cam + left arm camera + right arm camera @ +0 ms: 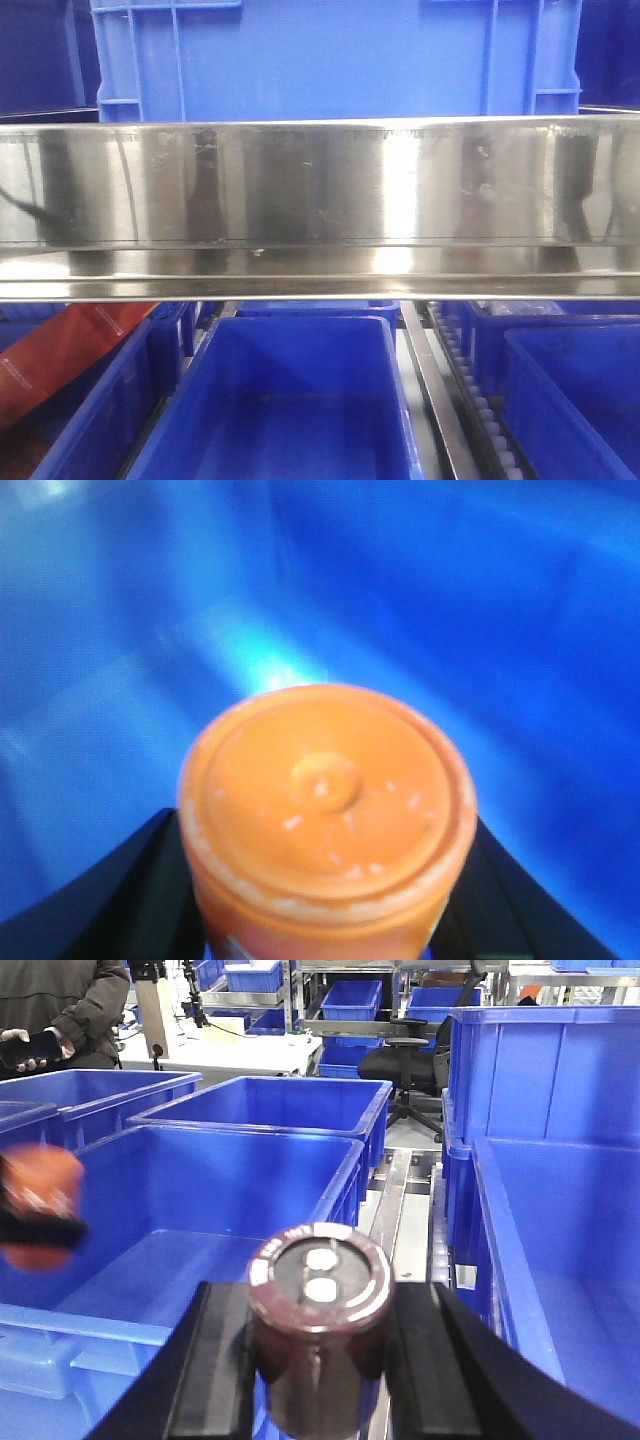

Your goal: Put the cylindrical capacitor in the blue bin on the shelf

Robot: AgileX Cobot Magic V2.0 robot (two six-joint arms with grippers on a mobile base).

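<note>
Right wrist view: the right gripper (322, 1300) has its black fingers (220, 1360) clamped on either side of a dark maroon cylindrical capacitor (318, 1275). The capacitor stands upright at lower centre, with two pale terminals on its top face. Behind it a blue plastic bin (210, 1185) fills centre left. The capacitor is in front of the bin's near right corner, beside a steel rail (400, 1210). At the left edge a blurred orange cylinder (38, 1185) hangs over that bin's interior. A black band crosses it, probably the left gripper; too smeared to be sure. A person in a dark jacket (70, 1000) is at upper left, and a black office chair (410, 1060) at top centre.

Left wrist view: the left gripper (322, 825) is closed against both sides of the orange cylinder (325, 790), seen end-on against blue bin wall.

Front view: the stainless-steel shelf (320, 190) shows its shiny beam across mid-frame. A blue crate (320, 60) stands above it, and white rollers (490, 410) show at lower right.
</note>
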